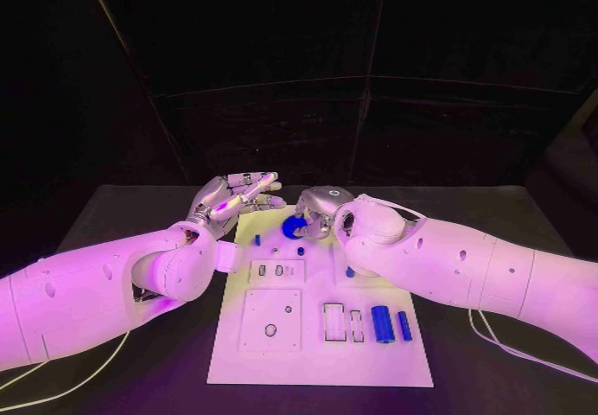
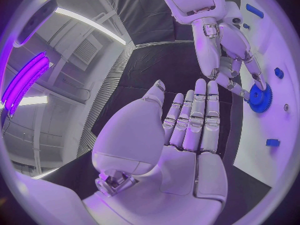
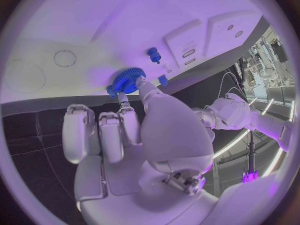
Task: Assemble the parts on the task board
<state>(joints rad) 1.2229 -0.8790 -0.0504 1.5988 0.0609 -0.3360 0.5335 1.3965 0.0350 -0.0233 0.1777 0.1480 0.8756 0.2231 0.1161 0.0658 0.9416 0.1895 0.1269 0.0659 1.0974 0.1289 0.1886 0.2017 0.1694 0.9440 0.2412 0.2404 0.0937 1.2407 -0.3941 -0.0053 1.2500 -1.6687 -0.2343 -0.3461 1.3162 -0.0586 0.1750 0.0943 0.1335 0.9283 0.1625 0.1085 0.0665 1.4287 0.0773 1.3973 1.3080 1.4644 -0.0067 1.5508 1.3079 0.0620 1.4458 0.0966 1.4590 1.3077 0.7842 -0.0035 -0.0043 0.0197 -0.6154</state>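
Note:
The white task board (image 1: 318,359) lies in the middle of the black table. At its far end my right hand (image 1: 329,212) pinches a blue gear (image 1: 294,227) between thumb and a finger, close above the board; the right wrist view shows the gear (image 3: 128,81) at the fingertips of that hand (image 3: 134,135). My left hand (image 1: 237,203) hovers just left of the gear, fingers straight and apart, holding nothing. In the left wrist view the open left hand (image 2: 187,130) faces the right hand (image 2: 225,45) and the gear (image 2: 259,97).
Two blue cylinders (image 1: 383,324) (image 1: 403,324) lie at the board's near right beside rectangular slots (image 1: 334,322). Small blue pegs (image 1: 258,239) (image 1: 301,251) stand near the gear, and another blue piece (image 1: 350,271) sits beneath my right arm. A raised plate with holes (image 1: 272,318) is at near left.

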